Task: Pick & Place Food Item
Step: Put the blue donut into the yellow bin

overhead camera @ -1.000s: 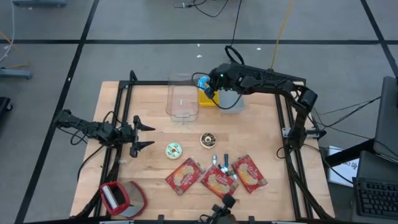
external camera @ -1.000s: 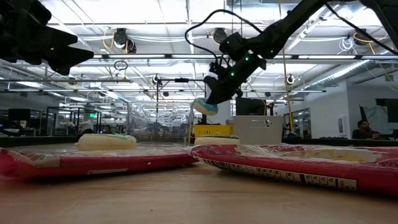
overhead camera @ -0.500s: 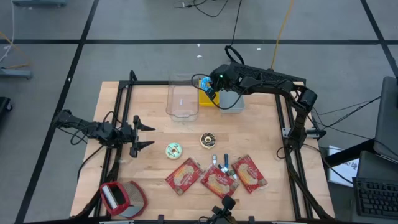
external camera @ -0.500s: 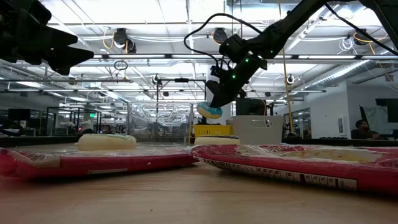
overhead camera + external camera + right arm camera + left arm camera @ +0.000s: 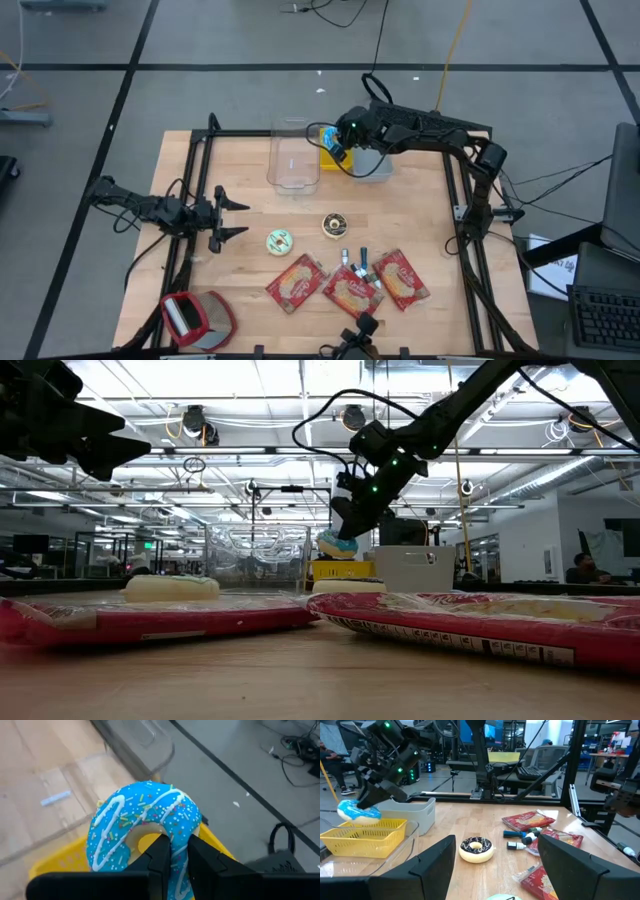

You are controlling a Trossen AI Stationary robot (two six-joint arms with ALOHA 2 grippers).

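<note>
A blue-frosted doughnut (image 5: 145, 827) with white stripes and sprinkles hangs over the yellow basket (image 5: 332, 158) at the table's far side, and my right gripper (image 5: 338, 145) is shut on it. The low view shows the doughnut (image 5: 337, 544) a little above the basket (image 5: 340, 570). In the left wrist view the doughnut (image 5: 359, 813) hangs over the basket's (image 5: 362, 836) far rim. My left gripper (image 5: 232, 215) waits open at the table's left side, level, with nothing between its fingers. My right gripper pinches the doughnut's ring at its near side (image 5: 177, 865). One finger (image 5: 160, 852) stands at the hole, the other (image 5: 200, 854) against the outer rim. The fingers slant down from the table's right. The doughnut is lifted clear above the basket, frosting tilted up.
A clear plastic container (image 5: 293, 158) stands left of the basket and a grey bin (image 5: 375, 162) right of it. A chocolate doughnut (image 5: 335, 224) and a green one (image 5: 279, 241) lie mid-table. Three red packets (image 5: 350, 290) and small bottles lie near the front. A red object (image 5: 197, 318) sits front left.
My right gripper has sunk slightly toward the yellow basket, still shut on the blue doughnut, which stays lifted clear.
</note>
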